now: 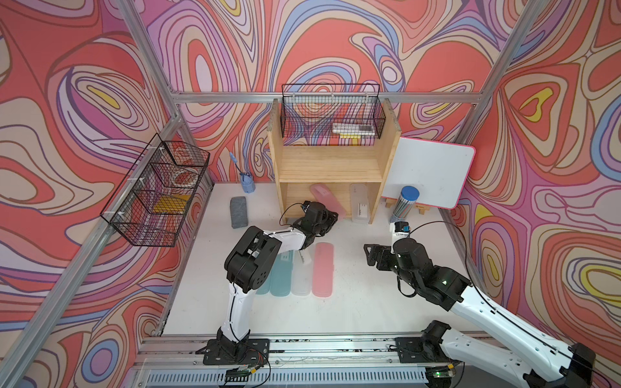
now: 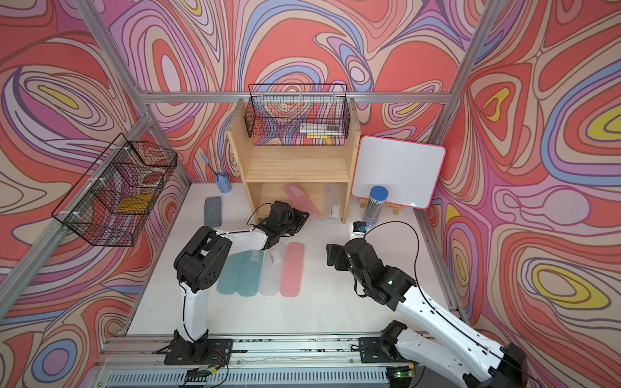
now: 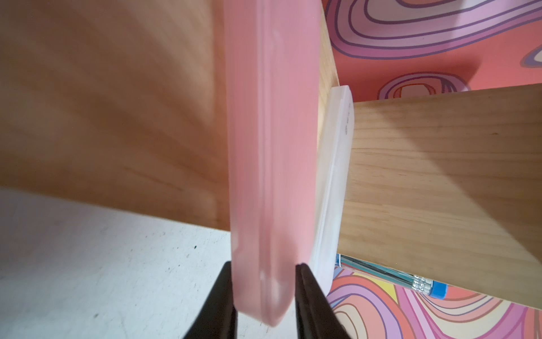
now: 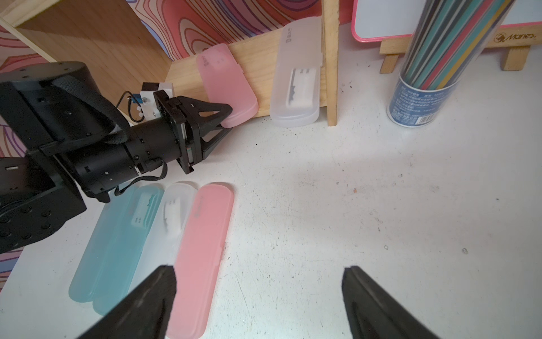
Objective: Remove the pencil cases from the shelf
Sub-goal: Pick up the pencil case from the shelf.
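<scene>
In the lower bay of the wooden shelf (image 1: 331, 168) a pink pencil case (image 1: 324, 196) leans at a slant. My left gripper (image 3: 264, 267) is closing on its near end, one finger by each flat side. A frosted clear case (image 1: 359, 205) stands against the shelf's right panel. On the table lie two teal cases (image 1: 280, 278), a clear one (image 1: 300, 278) and a pink one (image 1: 323, 268), side by side. My right gripper (image 4: 259, 268) hovers open over bare table beside that pink case (image 4: 202, 249), holding nothing.
A grey eraser block (image 1: 238, 211) lies left of the shelf, near a blue cup (image 1: 247, 184). A pencil cylinder (image 1: 405, 205) and a whiteboard (image 1: 433, 171) stand to the right. Wire baskets hang above the shelf (image 1: 331, 114) and on the left wall (image 1: 158, 191).
</scene>
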You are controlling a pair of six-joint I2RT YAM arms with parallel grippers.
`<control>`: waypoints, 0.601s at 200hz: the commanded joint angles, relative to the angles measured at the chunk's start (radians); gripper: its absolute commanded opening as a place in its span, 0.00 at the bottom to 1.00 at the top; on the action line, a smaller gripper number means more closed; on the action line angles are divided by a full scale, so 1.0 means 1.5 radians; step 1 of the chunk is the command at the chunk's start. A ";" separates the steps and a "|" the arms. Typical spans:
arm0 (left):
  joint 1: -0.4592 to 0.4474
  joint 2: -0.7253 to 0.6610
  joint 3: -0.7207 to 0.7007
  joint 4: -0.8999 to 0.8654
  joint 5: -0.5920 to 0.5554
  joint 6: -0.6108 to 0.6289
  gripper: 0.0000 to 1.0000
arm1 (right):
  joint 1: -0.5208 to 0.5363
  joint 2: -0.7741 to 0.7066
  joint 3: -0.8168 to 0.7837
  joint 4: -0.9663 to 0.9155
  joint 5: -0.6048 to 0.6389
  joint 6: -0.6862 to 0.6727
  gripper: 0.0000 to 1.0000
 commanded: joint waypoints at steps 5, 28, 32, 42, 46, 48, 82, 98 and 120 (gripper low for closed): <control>-0.001 -0.016 -0.012 -0.015 0.002 0.007 0.25 | 0.000 -0.003 0.009 -0.005 0.004 0.000 0.91; -0.002 -0.031 -0.030 -0.013 -0.001 0.007 0.23 | 0.000 -0.003 0.007 -0.003 0.001 0.005 0.91; -0.002 -0.034 -0.033 -0.011 -0.001 0.007 0.23 | 0.000 -0.003 0.006 -0.002 0.001 0.006 0.91; -0.001 -0.041 -0.041 -0.010 -0.002 0.007 0.22 | 0.000 -0.003 0.006 0.000 -0.001 0.008 0.91; -0.001 -0.043 -0.044 -0.009 -0.002 0.007 0.21 | 0.000 -0.003 0.006 0.000 -0.001 0.009 0.91; -0.001 -0.045 -0.045 -0.009 -0.003 0.007 0.21 | 0.000 -0.003 0.006 0.001 -0.002 0.009 0.91; -0.002 -0.069 -0.060 -0.005 0.006 0.013 0.19 | 0.000 -0.001 0.005 0.002 -0.004 0.020 0.91; -0.001 -0.085 -0.068 0.001 0.015 0.019 0.19 | 0.000 0.002 0.007 0.004 -0.008 0.027 0.91; 0.003 -0.120 -0.087 -0.010 0.034 0.036 0.17 | -0.002 0.019 0.014 0.005 -0.031 0.038 0.91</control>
